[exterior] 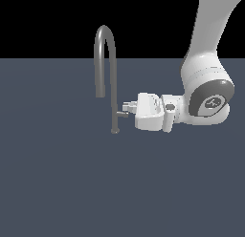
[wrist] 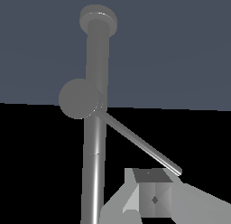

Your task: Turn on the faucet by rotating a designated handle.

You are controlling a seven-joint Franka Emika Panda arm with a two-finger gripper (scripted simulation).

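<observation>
The faucet [exterior: 113, 64] is a tall grey gooseneck tube on a tiny round base, with its spout turned down on the exterior view's left. The handle [exterior: 122, 114] is a short stub off the lower stem. In the wrist view the stem [wrist: 96, 146] runs lengthwise, and the handle's round stub and its thin rod [wrist: 142, 144] slant off it. My gripper [exterior: 128, 107] lies level on the exterior view's right of the stem, fingertips right at the stub. Its fingers look closed together and hold nothing. In the wrist view the fingertips [wrist: 153, 196] sit just beside the rod's free end.
The faucet stands on a flat dark blue-grey surface [exterior: 57, 183]. My white arm [exterior: 210, 88] comes down from the upper right of the exterior view. Nothing else shows.
</observation>
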